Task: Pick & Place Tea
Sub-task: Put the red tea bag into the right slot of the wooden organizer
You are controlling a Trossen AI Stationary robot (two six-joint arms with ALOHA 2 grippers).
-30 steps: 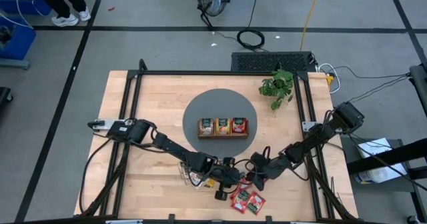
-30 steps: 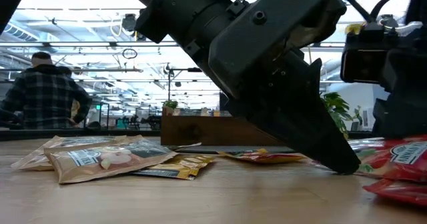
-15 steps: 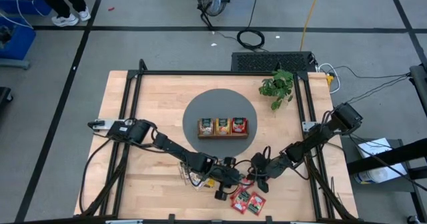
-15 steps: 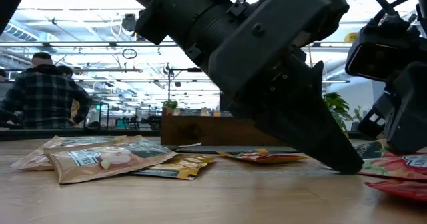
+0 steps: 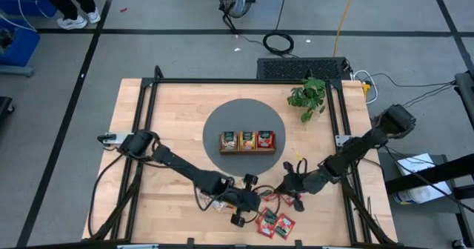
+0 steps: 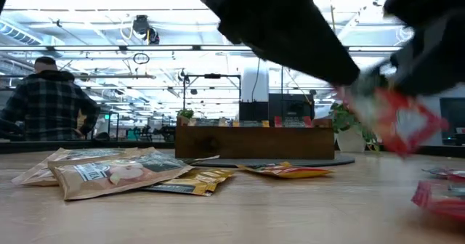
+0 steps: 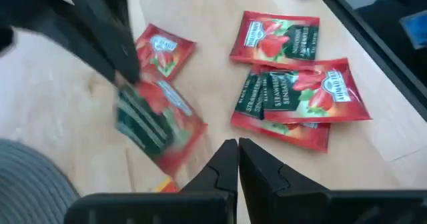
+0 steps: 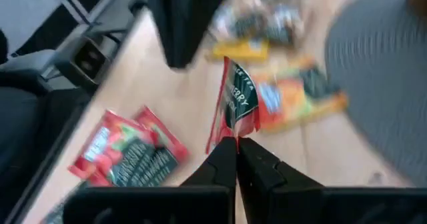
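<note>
Pinching a red sachet [image 8: 235, 111] in the shut right end effector [image 8: 237, 147] above the worktop [image 5: 170, 115], keeping the left end effector [image 7: 237, 151] closed and empty nearby.

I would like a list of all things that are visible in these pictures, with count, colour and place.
Table: one, pale wood, under both arms.
Mat: one, grey, round, middle of the table.
Tray: one, brown wood, three compartments, on the mat.
Plant: one, green, far right part of the table.
Red sachets: at least four, lying at the near edge.
Held sachet: one, red with a dark green label, lifted off the table.
Tan sachets: a few, near edge, left of the red ones.
Orange-yellow sachets: at least two, between tan and red.
Person: one, checked shirt, in the room behind.
Left gripper: shut, empty, above the red sachets.
Right gripper: shut on the held sachet.
</note>
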